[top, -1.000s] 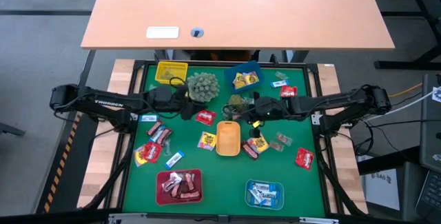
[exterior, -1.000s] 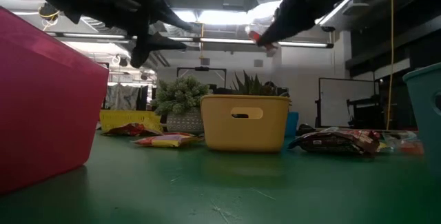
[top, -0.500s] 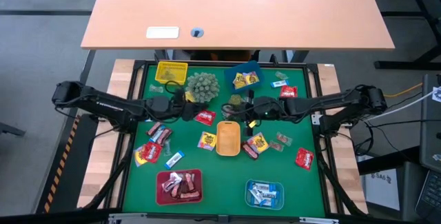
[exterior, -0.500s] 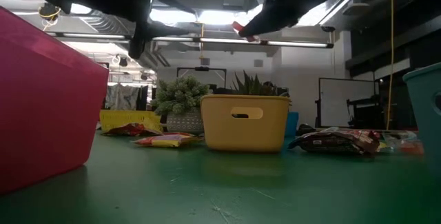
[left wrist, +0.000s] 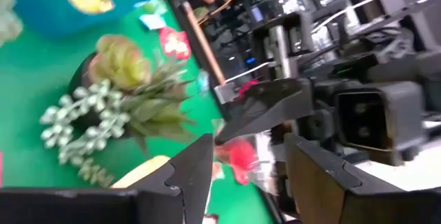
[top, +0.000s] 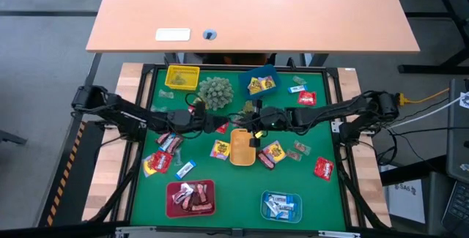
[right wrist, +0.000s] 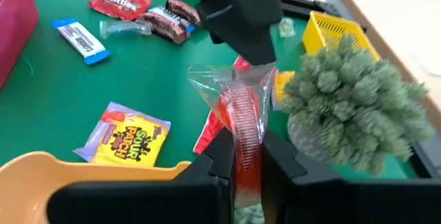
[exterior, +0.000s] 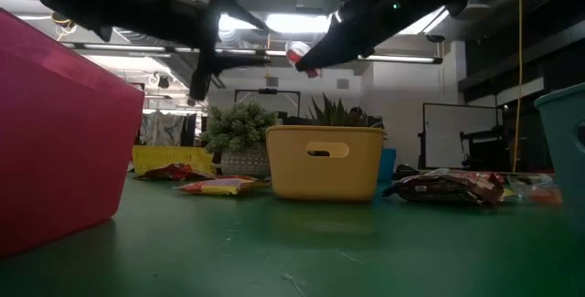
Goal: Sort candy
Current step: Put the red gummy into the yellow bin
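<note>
My right gripper (top: 254,127) is shut on a candy (right wrist: 242,110) in a clear wrapper with red inside. It hangs over the far end of the orange tray (top: 242,149). In the low view this candy (exterior: 297,54) is high above the table. My left gripper (top: 218,123) stands open on the candy's left, and its fingers (left wrist: 196,165) face the candy (left wrist: 239,157) a little short of it. Loose candies lie on the green mat, among them a yellow packet (right wrist: 127,136) and a red one (top: 323,168). My right gripper pinches one end of the clear wrapper (right wrist: 247,151) between its two fingers. It comes from the table's right, slanting slightly down. The rest of the wrapper sticks out past the fingertips toward my left gripper, lifted clear of the table and the tray.
A spiky green plant ball (top: 215,91) and a leafy plant (top: 253,109) stand just behind the grippers. Around the mat are a yellow tray (top: 182,76), a blue tray (top: 259,83), a red tray (top: 190,198) and a light blue tray (top: 281,206), the last three holding candies.
Both grippers have come toward each other over the mat's middle and sunk a little. My right gripper has carried the candy toward the table's left, and my left gripper has moved right and nearer while rolling its wrist. Neither has opened or shut.
</note>
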`<control>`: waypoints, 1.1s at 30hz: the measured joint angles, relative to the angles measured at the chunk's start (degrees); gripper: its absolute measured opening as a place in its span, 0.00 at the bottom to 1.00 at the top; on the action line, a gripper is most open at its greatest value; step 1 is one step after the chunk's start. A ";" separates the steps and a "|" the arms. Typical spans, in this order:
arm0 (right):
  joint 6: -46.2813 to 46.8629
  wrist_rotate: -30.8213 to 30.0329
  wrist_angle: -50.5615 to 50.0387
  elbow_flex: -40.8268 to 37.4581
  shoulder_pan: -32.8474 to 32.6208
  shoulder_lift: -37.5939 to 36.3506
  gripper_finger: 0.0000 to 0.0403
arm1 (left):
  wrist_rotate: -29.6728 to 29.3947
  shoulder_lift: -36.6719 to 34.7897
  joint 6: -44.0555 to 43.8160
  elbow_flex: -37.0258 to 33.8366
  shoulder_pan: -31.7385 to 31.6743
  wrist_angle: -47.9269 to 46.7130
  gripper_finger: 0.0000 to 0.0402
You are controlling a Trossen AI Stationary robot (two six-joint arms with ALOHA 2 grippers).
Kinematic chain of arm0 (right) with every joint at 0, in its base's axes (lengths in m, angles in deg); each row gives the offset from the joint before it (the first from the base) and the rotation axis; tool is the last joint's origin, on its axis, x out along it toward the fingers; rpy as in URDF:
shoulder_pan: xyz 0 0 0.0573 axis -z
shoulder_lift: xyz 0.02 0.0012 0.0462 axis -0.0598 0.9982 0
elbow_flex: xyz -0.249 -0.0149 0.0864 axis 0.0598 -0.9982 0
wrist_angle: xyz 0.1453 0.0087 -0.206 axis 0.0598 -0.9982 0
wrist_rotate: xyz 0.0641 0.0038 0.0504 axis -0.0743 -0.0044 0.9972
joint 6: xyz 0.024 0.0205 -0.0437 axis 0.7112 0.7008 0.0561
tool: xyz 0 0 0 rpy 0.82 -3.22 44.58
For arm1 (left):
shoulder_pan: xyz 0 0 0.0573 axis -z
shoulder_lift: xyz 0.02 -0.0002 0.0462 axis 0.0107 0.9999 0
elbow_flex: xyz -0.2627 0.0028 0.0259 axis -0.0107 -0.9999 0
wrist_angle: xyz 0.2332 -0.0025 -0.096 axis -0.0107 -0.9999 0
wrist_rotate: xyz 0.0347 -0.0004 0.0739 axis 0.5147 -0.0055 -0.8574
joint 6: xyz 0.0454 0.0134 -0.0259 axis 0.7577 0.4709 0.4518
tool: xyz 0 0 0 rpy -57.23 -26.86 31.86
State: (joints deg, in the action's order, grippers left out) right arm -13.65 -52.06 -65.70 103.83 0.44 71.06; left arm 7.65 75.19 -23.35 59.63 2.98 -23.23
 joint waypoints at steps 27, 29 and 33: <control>4.32 0.04 -1.40 0.00 -0.04 2.78 0.09 | 2.01 10.85 -5.40 5.92 -0.02 0.67 0.41; 4.21 0.07 -1.38 0.00 -0.04 2.78 0.09 | 1.99 10.83 -5.33 5.92 -0.02 0.56 0.39; 4.21 0.08 -1.27 0.00 -0.04 2.78 0.09 | 1.95 10.83 -5.31 5.92 -0.02 0.44 0.32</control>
State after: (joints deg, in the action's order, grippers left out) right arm -9.43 -51.98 -66.97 103.83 0.40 73.84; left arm 9.59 86.02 -28.66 65.55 2.96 -22.79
